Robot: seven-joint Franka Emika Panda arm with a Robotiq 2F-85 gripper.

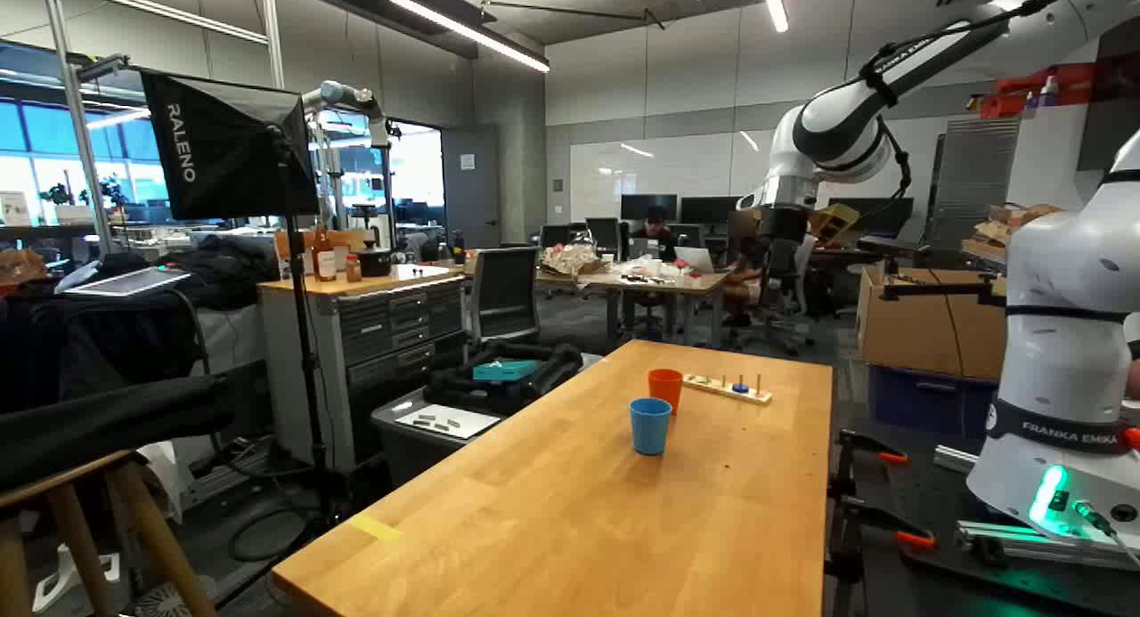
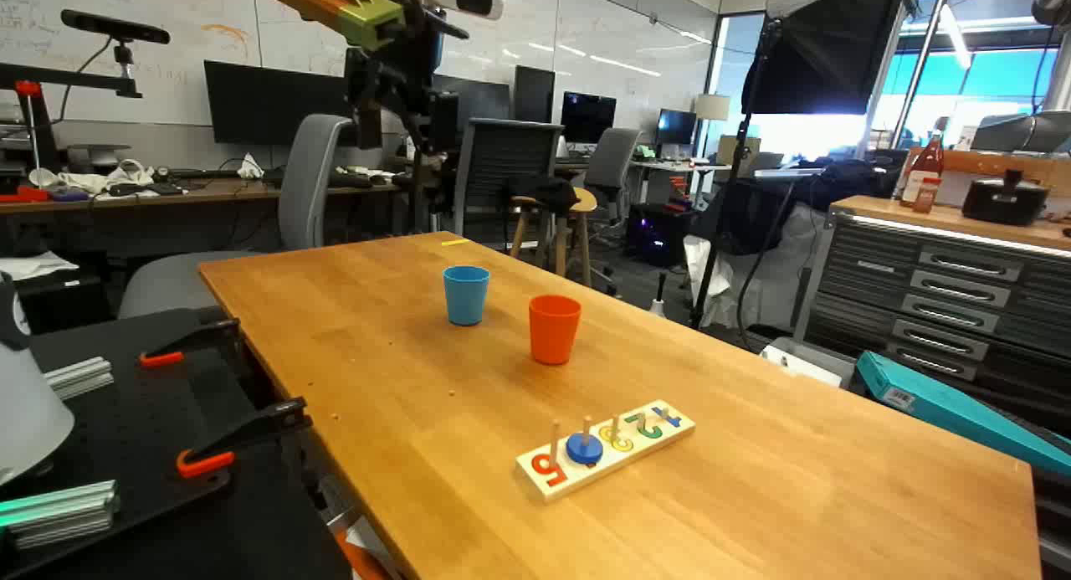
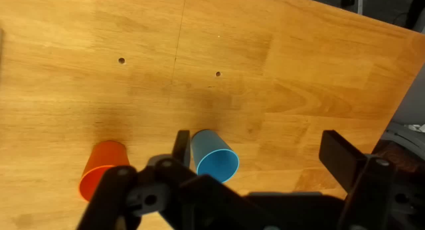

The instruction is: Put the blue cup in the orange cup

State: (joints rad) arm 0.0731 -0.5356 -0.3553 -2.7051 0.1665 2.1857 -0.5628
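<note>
Low in the middle of the wrist view, the blue cup (image 3: 214,155) stands upright on the surface (image 3: 298,74), with the orange cup (image 3: 106,155) apart at lower left. Well above them, the fingers (image 3: 342,160) are spread wide. In an exterior view, a peg board (image 2: 619,453) lies below centre, near the orange cup.

The blue cup (image 1: 651,430), in an exterior view, stands upright on the wooden table (image 1: 588,528), partly hiding the orange cup (image 1: 665,385), also upright on the table. A peg board (image 1: 723,389) lies near the table's far end. The robot base (image 1: 1055,368) stands right of the table, its arm (image 1: 850,118) raised above table height. Left of the table are a black lamp (image 1: 232,150) and a drawer cabinet (image 1: 401,332).
</note>
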